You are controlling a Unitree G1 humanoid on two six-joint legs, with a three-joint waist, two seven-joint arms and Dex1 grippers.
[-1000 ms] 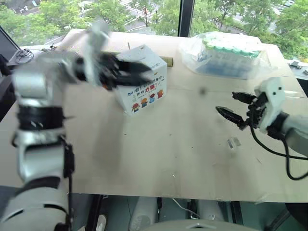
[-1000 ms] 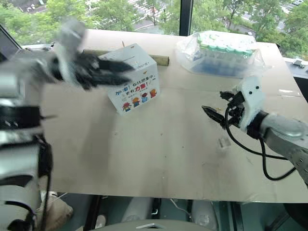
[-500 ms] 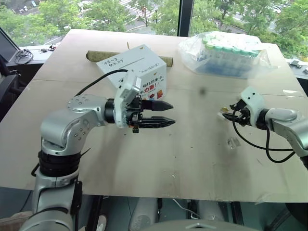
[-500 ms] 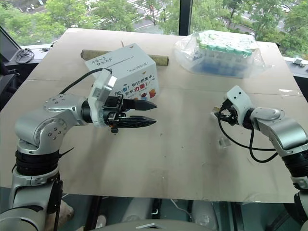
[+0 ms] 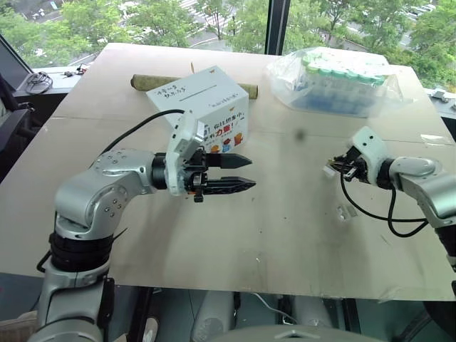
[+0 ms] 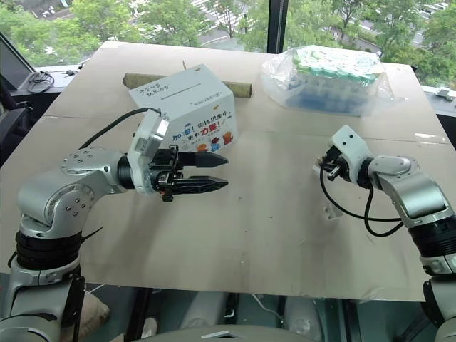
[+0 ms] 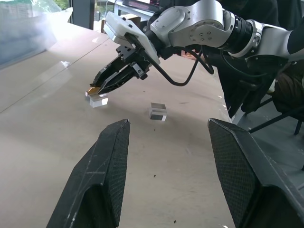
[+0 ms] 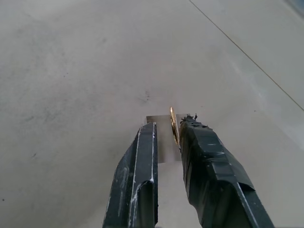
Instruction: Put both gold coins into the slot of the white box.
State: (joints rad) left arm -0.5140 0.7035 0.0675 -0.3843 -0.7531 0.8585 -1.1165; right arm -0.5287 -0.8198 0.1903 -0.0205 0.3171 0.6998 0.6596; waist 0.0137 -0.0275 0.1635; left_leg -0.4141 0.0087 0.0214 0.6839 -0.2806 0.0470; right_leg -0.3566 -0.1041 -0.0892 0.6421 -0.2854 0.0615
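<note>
Glossy gold metal coin (image 8: pixel 174 124), clear plastic holder (image 7: pixel 157 111), matt wooden table (image 5: pixel 285 228)

Head pair: high, angled down across the whole surface (image 5: pixel 285 235), nearly identical coverage. Left wrist camera: low over the surface, looking level across at the right tool (image 7: pixel 97 87). Right wrist camera: very close, aimed down along its own fingers (image 8: pixel 137 180) at the gold coin and clear holder.

White box (image 5: pixel 206 110): blue, red lettering, colourful figures. Gold coin (image 8: pixel 174 124). Tubes (image 5: pixel 340 77) green-capped. Tan table (image 5: pixel 285 214).
</note>
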